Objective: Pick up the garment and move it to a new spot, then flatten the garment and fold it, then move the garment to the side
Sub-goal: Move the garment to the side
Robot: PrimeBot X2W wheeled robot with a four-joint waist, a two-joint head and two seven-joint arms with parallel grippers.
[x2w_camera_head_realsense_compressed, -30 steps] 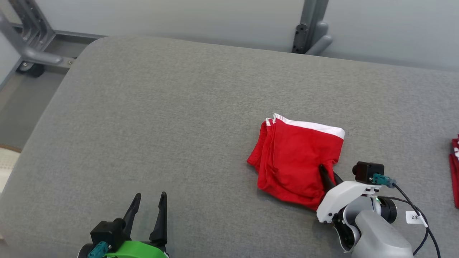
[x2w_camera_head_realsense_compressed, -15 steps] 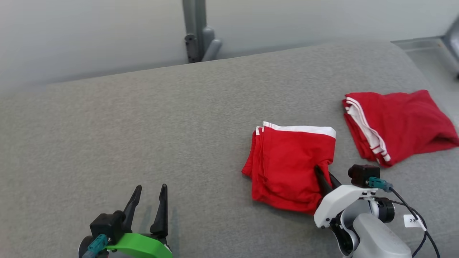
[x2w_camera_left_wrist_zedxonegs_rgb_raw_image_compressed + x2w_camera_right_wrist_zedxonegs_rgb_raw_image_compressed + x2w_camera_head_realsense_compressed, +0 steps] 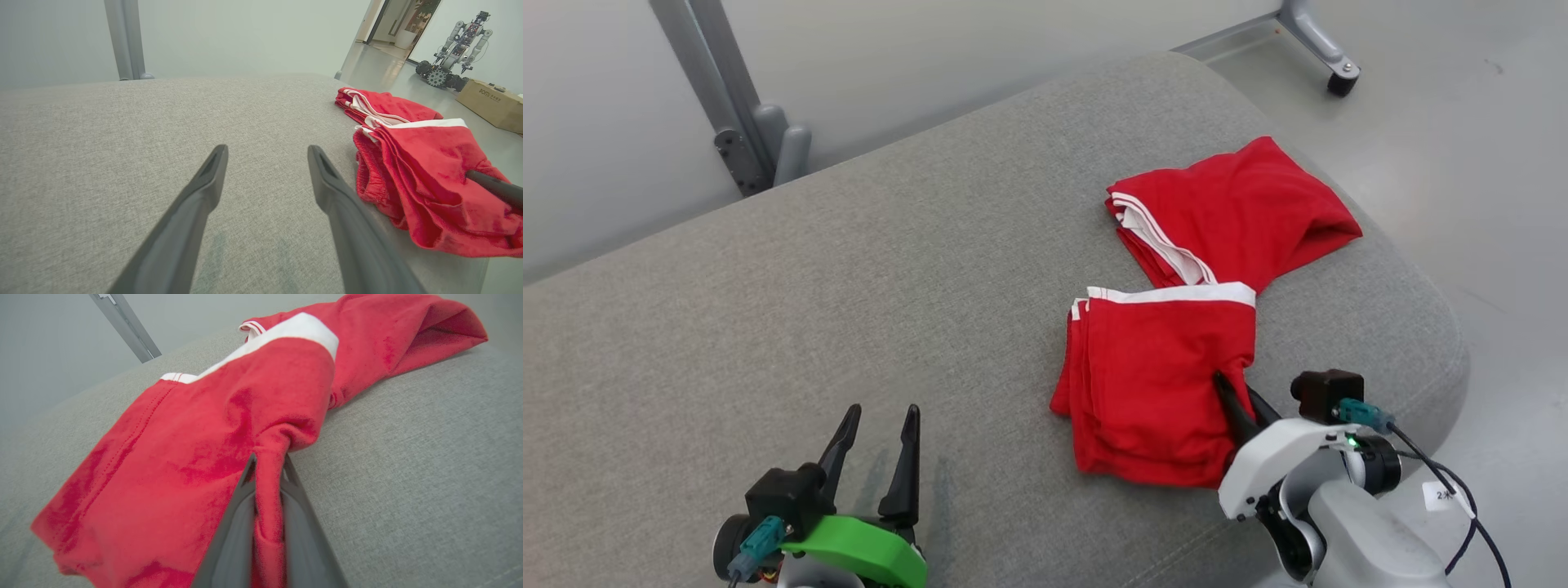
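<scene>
A: Grey cloth-covered worktop [image 3: 849,286], pale floor [image 3: 1462,163] past its rounded corner, a grey post [image 3: 711,90] behind. Where is the garment [image 3: 1160,384]?
B: It is red with a white band. It lies folded on the worktop toward 4 o'clock in the head view, near the right-hand edge.
A: And the right claw [image 3: 1232,387]?
B: It comes in from 5 o'clock, pinched narrow on a bunched fold at the garment's near right edge. The right wrist view shows red cloth squeezed between the two fingers.
A: The left claw [image 3: 882,412]?
B: Spread wide, holding nothing, over bare worktop at 7 o'clock, well apart from the garment.
A: Anything else up there?
B: Another red piece [image 3: 1241,204] with white stripes lies at 1 o'clock from the garment and meets its white-banded corner. At 2 o'clock in the left wrist view, a cardboard box [image 3: 490,108] and another robot [image 3: 453,45] stand on the floor.
</scene>
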